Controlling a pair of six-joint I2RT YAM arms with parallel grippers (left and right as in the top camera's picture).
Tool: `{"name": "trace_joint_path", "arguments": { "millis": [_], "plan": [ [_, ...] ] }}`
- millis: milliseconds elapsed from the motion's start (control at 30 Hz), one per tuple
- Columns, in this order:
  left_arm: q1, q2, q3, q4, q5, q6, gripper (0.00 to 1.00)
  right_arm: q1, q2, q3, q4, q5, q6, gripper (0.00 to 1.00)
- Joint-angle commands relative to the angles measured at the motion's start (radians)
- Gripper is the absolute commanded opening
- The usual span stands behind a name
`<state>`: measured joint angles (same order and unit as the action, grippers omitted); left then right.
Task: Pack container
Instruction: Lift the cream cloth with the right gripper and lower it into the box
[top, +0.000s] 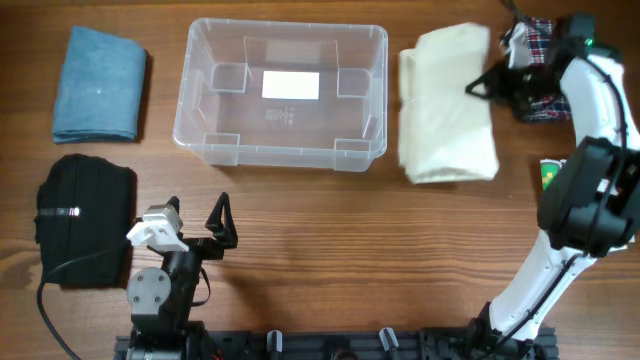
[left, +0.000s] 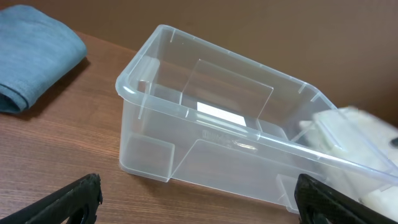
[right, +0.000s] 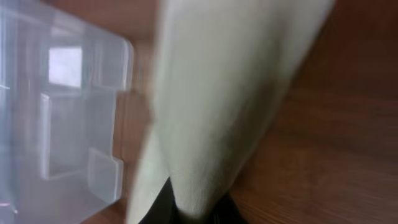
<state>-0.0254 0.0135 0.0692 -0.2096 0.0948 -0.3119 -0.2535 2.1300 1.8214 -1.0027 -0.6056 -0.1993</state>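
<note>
One container (top: 290, 125) beyond left end effector (top: 197, 205)

The right arm (top: 603, 92) has white links and black joints; the left arm (top: 166, 272) is mostly black.

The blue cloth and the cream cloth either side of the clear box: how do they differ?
The blue cloth lies left of the container; the cream cloth lies right of it. The blue cloth looks smaller than the cream cloth. Nothing touches the blue cloth, while the right gripper is at the cream cloth's edge. Both are folded and lie outside the container.
</note>
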Motion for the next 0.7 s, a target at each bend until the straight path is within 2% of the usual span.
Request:
{"name": "trace_joint_path", "arguments": {
  "millis": [0,67,167,400,533,667],
  "plan": [
    [-0.005,-0.008,-0.006,0.003,-0.006,0.016,1.00,0.074,-0.133,0.145,-0.023,0.127,-0.109,0.04],
    [-0.005,-0.008,-0.006,0.003,-0.006,0.016,1.00,0.126,-0.181,0.169,-0.003,0.178,-0.182,0.04],
    [-0.005,-0.008,-0.006,0.003,-0.006,0.016,1.00,0.238,-0.273,0.169,0.100,0.381,-0.266,0.04],
    [-0.005,-0.008,-0.006,0.003,-0.006,0.016,1.00,0.507,-0.337,0.169,0.430,0.805,-0.547,0.04],
    [-0.005,-0.008,-0.006,0.003,-0.006,0.016,1.00,0.642,-0.337,0.169,0.557,0.817,-0.668,0.04],
    [-0.005,-0.008,-0.006,0.003,-0.006,0.016,1.00,0.771,-0.337,0.169,0.575,0.800,-0.764,0.04]
  ]
}}
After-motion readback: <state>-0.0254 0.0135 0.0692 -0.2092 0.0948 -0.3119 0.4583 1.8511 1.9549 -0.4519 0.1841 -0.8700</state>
